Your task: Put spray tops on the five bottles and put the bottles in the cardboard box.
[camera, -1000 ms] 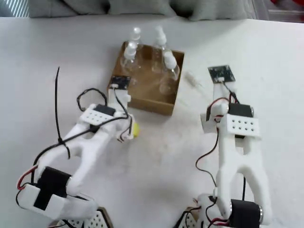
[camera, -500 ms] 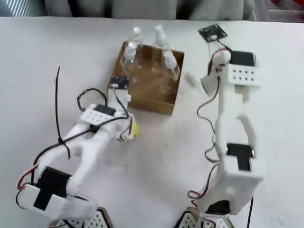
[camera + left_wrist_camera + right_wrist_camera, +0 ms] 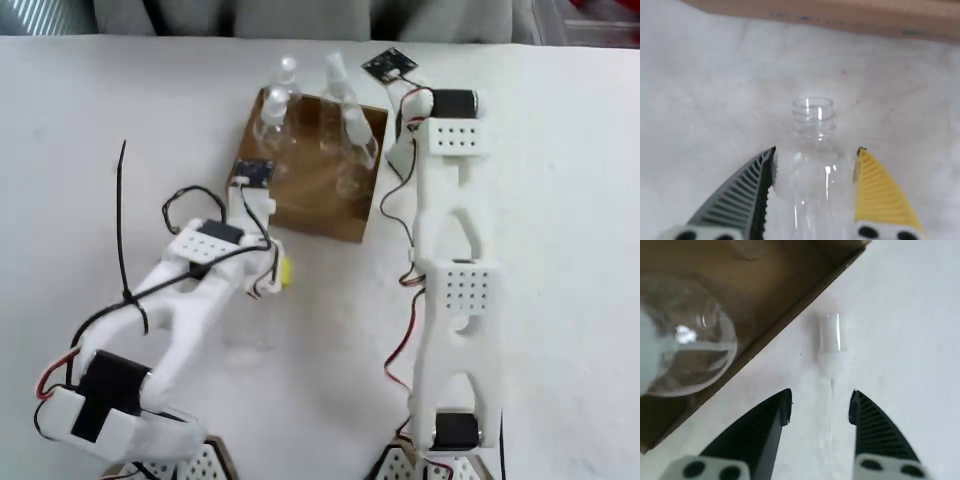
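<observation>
A clear bottle (image 3: pixel 812 150) with a bare threaded neck stands between the grey and yellow fingers of my left gripper (image 3: pixel 815 160), which is shut on its body. In the high view that gripper (image 3: pixel 272 272) sits just in front of the cardboard box (image 3: pixel 318 215). Several bottles with spray tops (image 3: pixel 270 120) stand in the box. A loose white spray top (image 3: pixel 831 340) lies on the table beside the box wall (image 3: pixel 790 295). My right gripper (image 3: pixel 819 402) hangs open over its thin tube. That arm (image 3: pixel 445 135) is stretched along the box's right side.
The box edge (image 3: pixel 840 15) is close ahead of the held bottle. A capped bottle (image 3: pixel 685 350) stands inside the box wall near my right gripper. Bare white table (image 3: pixel 560 250) spreads to the right and front. A black cable (image 3: pixel 120 220) runs at the left.
My right arm has stretched forward and swung left toward the box, and now covers the spot where the loose spray top lay. The left arm has kept still with its bottle.
</observation>
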Action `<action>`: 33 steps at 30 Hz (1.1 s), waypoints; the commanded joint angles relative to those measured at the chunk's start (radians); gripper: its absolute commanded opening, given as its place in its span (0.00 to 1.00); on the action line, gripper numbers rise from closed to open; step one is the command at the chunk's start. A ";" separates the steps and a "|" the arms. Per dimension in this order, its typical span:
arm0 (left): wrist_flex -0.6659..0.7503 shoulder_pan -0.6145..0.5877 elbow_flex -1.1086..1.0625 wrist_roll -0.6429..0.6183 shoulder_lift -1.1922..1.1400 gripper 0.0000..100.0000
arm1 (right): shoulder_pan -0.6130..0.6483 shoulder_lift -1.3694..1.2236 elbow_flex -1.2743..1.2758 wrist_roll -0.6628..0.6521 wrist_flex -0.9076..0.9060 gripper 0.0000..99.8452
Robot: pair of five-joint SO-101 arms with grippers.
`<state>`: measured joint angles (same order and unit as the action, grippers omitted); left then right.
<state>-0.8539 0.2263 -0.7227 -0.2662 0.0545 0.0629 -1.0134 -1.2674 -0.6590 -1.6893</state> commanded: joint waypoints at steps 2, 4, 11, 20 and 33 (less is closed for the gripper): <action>0.026 -0.015 0.000 0.014 0.041 0.02 | 0.005 -0.038 -0.126 -0.052 -0.010 0.24; 0.026 -0.015 0.000 0.014 0.041 0.02 | -0.002 -0.050 -0.143 -0.054 -0.002 0.23; 0.026 -0.015 -0.002 0.014 0.041 0.02 | -0.002 -0.054 -0.014 -0.055 0.131 0.23; 0.026 -0.015 -0.002 0.014 0.041 0.02 | -0.004 -0.065 0.157 -0.049 0.297 0.21; 0.026 -0.015 -0.002 0.014 0.041 0.02 | -0.005 -0.133 0.003 -0.048 0.191 0.03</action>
<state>-0.8539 0.2263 -0.7227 -0.2662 0.0545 0.0598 -1.1715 -1.2045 -0.7035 -1.4316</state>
